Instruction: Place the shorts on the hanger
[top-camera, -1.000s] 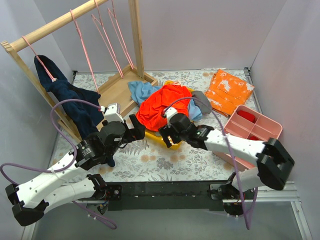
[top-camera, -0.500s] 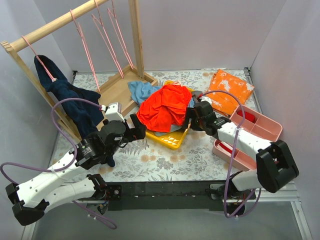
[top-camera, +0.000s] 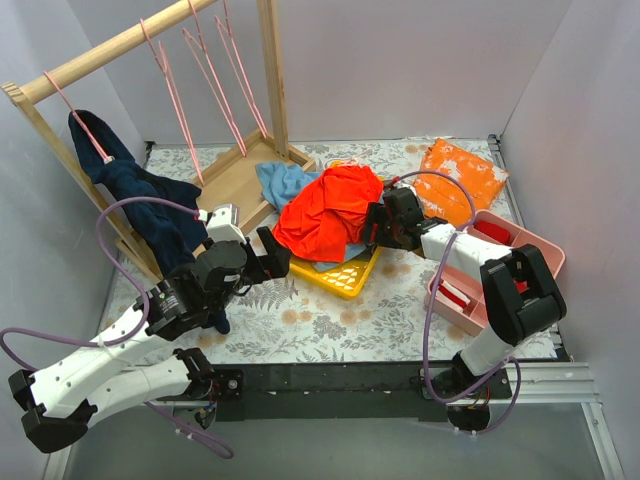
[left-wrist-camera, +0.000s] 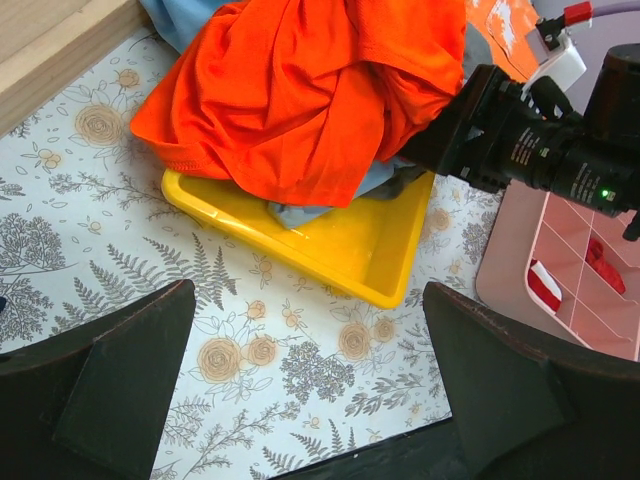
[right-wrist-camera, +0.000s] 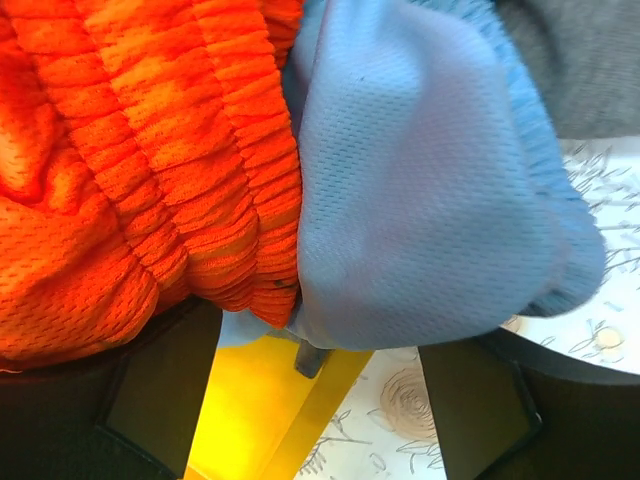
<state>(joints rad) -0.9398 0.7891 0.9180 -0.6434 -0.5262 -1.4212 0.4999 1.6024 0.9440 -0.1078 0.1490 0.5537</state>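
Flowers and ferns are printed on the white table cover (top-camera: 320, 320), and grey walls stand around it. The bright orange-red soft shorts (top-camera: 330, 210) lie in a crumpled heap on top of a yellow plastic tray (top-camera: 352, 278). They are draped over a light blue soft garment (top-camera: 280, 182). Up close, the shorts show a bunched, ribbed band. The thin pink triangle hangers (top-camera: 206, 78) hang from a wooden rail (top-camera: 110, 48) at the back left, well apart from the shorts. A navy blue garment (top-camera: 150, 210) hangs from another one at the far left. The right gripper (top-camera: 374, 228) is pressed against the right side of the heap. Its two dark fingers (right-wrist-camera: 160, 390) are wide apart, and the orange cloth and the blue cloth bulge between them without being pinched. The left gripper (top-camera: 272, 256) sits just beside the tray's left side, above the table cover. Its fingers (left-wrist-camera: 100, 400) are spread wide too and hold nothing
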